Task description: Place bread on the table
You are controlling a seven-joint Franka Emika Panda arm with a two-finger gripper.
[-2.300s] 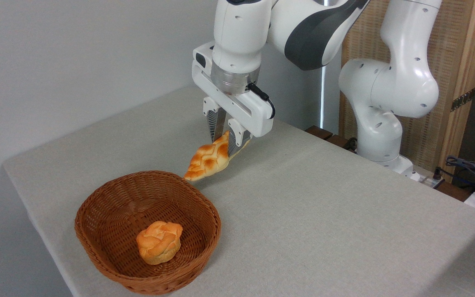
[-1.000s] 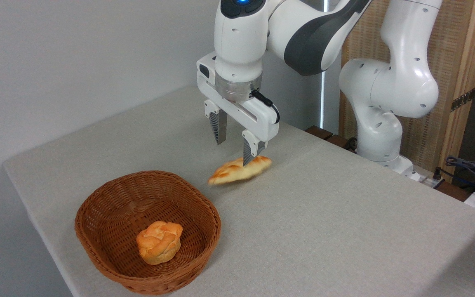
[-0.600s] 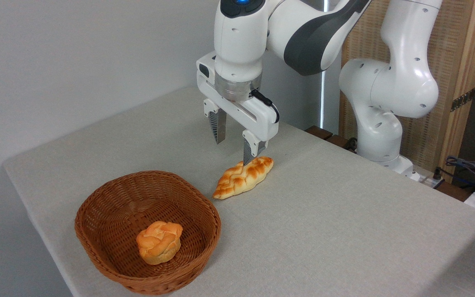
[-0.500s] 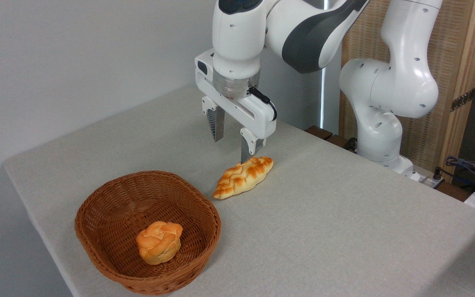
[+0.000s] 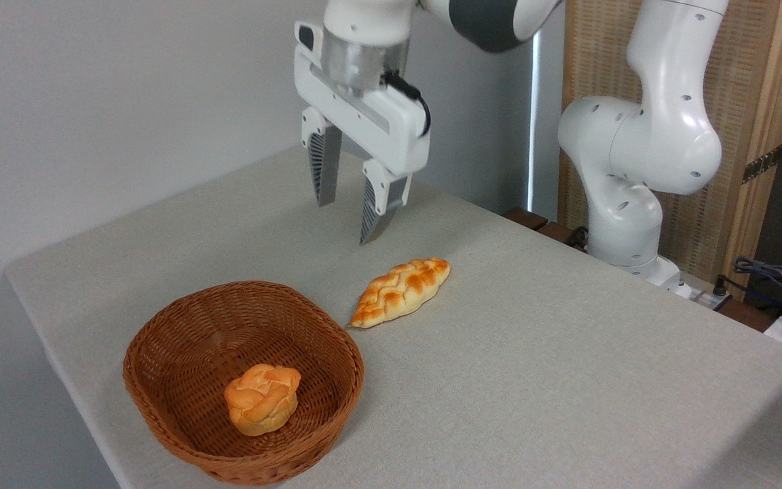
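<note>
— Golden-orange bread (image 5: 400,291): position?
— Flat on the grey-beige table (image 5: 533,353), lying aslant, near the rim of the wicker basket (image 5: 180,353) but outside it and apart from it.
— Gripper (image 5: 345,221)?
— Above the loaf, a little to the picture's left. Fingers spread, nothing between them, no contact with the loaf.
— Basket contents?
— One round knotted bun (image 5: 261,399), on the basket floor.

Basket (image 5: 180,353) beside bread (image 5: 401,291); table (image 5: 567,353) bare rightward.
</note>
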